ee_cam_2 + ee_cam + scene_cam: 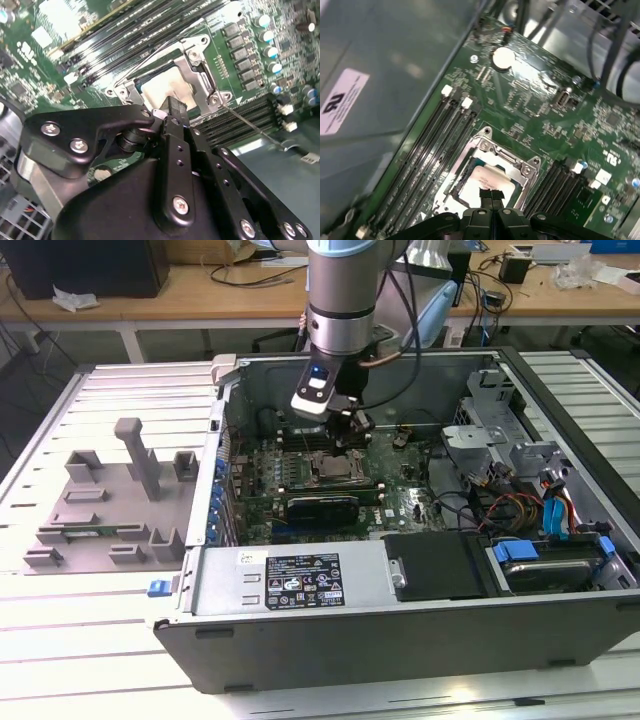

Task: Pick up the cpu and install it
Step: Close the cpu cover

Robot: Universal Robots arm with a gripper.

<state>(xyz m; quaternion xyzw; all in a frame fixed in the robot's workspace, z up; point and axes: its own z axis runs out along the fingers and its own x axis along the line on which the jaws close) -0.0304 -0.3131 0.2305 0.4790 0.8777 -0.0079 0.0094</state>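
I am watching the arm's black two-fingered gripper (358,425) hanging inside the open grey metal computer case (300,585), which is lying on its side on the pale slatted table (90,650). In both wrist views the gripper's (491,192) two slim fingers (176,107) are pressed flat together with nothing showing between them, so I am reading the claw as closed and empty. The small flat square cpu with its silvery metal top plate (487,177) is lying inside the square metal-framed socket (530,167) on the green motherboard (545,115), between two banks of long black memory slots (435,150). In the second wrist view the cpu (161,89) is sitting directly beyond the fingertips, which are overlapping its near edge; I cannot tell whether they are touching it. The socket frame (200,65) is surrounding the chip on all sides. At the exterior view's left, a grey plastic parts fixture (110,510) is resting on the table beside the case.
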